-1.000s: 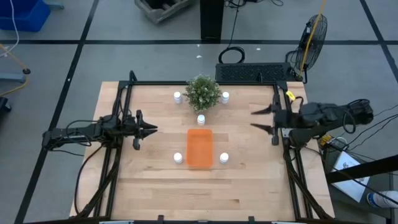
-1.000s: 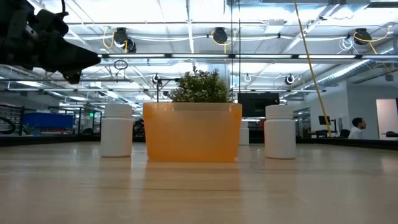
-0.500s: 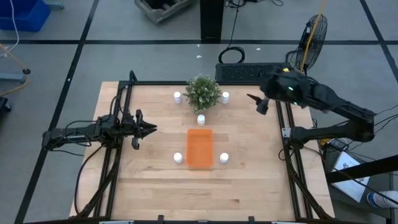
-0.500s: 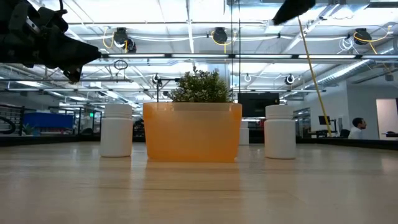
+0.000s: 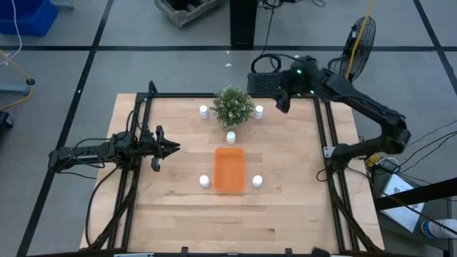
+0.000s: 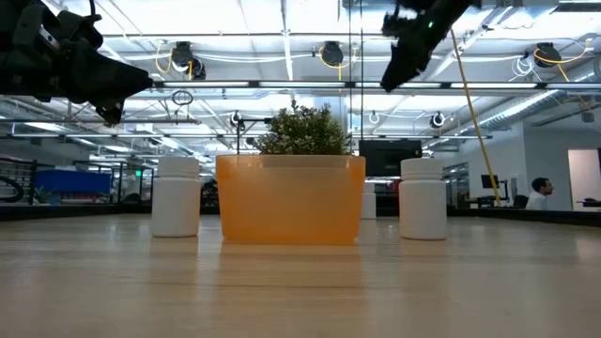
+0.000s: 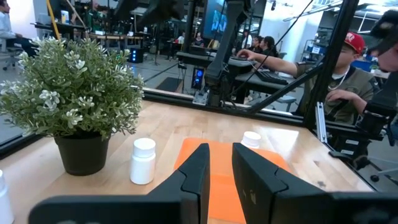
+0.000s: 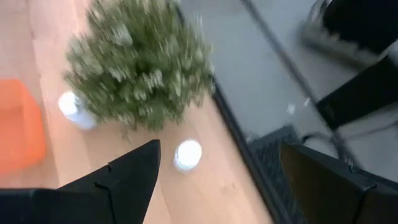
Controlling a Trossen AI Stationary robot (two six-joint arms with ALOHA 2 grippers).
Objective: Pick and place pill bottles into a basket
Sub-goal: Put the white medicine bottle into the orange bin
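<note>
the right gripper (image 5: 280, 101) hangs in the air above the far edge of the table (image 5: 285, 200), with its two fingers spread wide apart and holding nothing; in the right wrist view one dark finger (image 8: 124, 177) and the other one stand far from each other. just below and a little ahead of this gripper stands one pill bottle (image 5: 258, 111), which shows between the fingers in the wrist view (image 8: 187, 154), next to the potted plant (image 5: 233, 106). on the other side of the plant from the gripper there is a second bottle (image 5: 204, 111), and a third bottle (image 5: 230, 136) stands in front of the plant, between the plant and the orange basket (image 5: 229, 169). the basket lies well apart from the right gripper, near the middle of the table, and it is empty. two more bottles stand beside the near end of the basket, one (image 5: 204, 180) on its left side and one (image 5: 257, 181) on its right side, both outside of it. the left gripper (image 5: 173, 148) waits at the left side of the table, pointing to the basket, with its fingers (image 7: 198, 171) only a little apart and empty. in the left wrist view some persons sit at desks behind the table.
</note>
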